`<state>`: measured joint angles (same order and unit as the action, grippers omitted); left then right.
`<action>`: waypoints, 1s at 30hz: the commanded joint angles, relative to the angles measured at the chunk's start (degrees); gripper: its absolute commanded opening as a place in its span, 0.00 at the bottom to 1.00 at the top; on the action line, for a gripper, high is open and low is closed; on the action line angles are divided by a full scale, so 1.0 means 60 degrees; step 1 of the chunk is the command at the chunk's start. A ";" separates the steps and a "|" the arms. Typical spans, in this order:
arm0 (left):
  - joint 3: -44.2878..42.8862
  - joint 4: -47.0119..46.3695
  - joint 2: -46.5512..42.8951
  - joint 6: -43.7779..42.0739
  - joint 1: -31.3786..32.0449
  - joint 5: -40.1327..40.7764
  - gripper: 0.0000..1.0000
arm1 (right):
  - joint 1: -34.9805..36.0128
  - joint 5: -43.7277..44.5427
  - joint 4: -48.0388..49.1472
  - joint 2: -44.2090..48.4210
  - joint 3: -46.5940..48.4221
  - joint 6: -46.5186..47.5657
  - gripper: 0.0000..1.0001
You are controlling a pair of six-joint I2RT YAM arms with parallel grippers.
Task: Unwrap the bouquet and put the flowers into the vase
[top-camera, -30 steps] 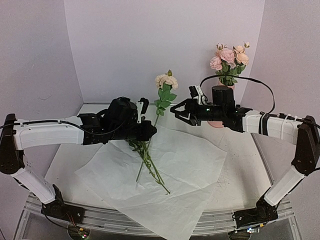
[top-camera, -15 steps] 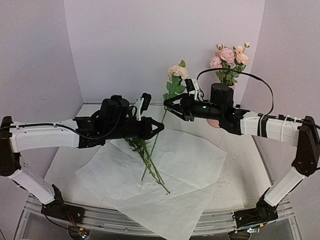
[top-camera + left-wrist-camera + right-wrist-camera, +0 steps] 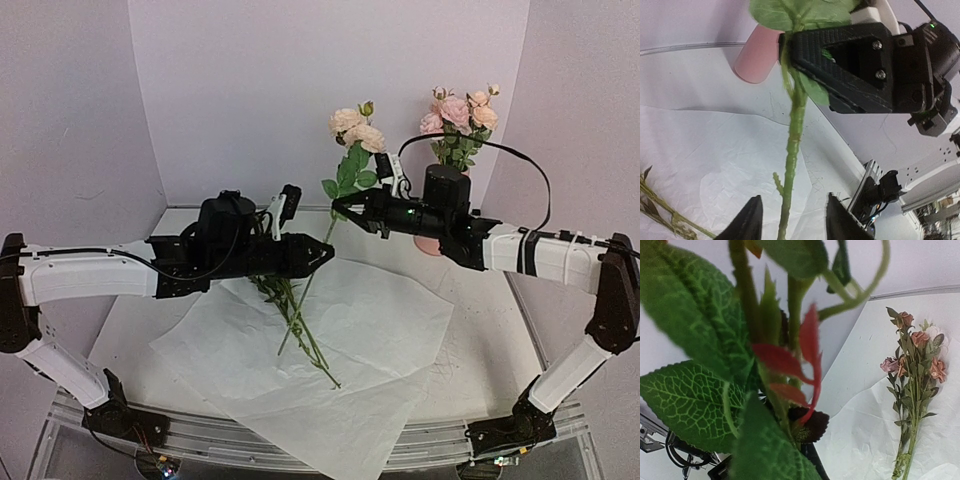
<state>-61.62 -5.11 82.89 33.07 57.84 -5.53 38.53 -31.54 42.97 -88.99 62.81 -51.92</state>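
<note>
On the left, my left pincer (image 3: 323, 254) stood released, fingers either side of the rose stem (image 3: 793, 125) without touching it. I judged that a crooked retreat could snag the stem and wrench it from its only grip, or that its free lower end could sweep the other flowers (image 3: 292, 305) lying on the paper (image 3: 380, 330) on the surface. The stem looked thin, green and knobbly, tilted, with broad leaves high up and cream blooms (image 3: 355, 128) on top. Rightward, my right pincer (image 3: 343, 209) was clenched on it just beneath the leaves, near the pink vase (image 3: 757, 59).
</note>
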 commanded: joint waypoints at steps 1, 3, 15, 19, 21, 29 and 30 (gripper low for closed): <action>0.0435 -0.0537 -0.0673 0.0001 0.0029 0.0917 0.61 | -0.0008 0.0987 -0.1004 0.0871 0.0432 0.1437 0.00; 0.0565 -0.0510 -0.0786 -0.0028 0.0025 0.1265 0.66 | -0.0006 0.2148 -0.2438 0.1195 0.0804 0.2788 0.00; 0.0339 0.0451 -0.0350 0.0089 0.0016 0.2489 0.68 | -0.0025 1.1151 -0.4518 0.3040 0.1936 0.8895 0.00; 0.0163 0.0607 -0.0110 0.0142 0.0007 0.2578 0.67 | -0.0121 1.1967 -0.4326 0.2736 0.3114 1.0361 0.00; 0.0143 0.0630 -0.0049 0.0198 0.0009 0.2626 0.67 | -0.0219 1.2283 -0.4295 0.2481 0.3862 1.0820 0.00; 0.0090 0.0673 0.0135 0.0338 0.0000 0.2588 0.67 | -0.1606 1.1174 -0.4165 0.1513 0.6150 1.0704 0.00; 0.0079 0.0682 0.0142 0.0346 -0.0002 0.2578 0.67 | -0.1784 1.0998 -0.4160 0.1391 0.6349 1.0556 0.00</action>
<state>-58.28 -1.16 83.31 34.56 57.95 9.21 31.64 36.92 14.99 -78.51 95.48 11.78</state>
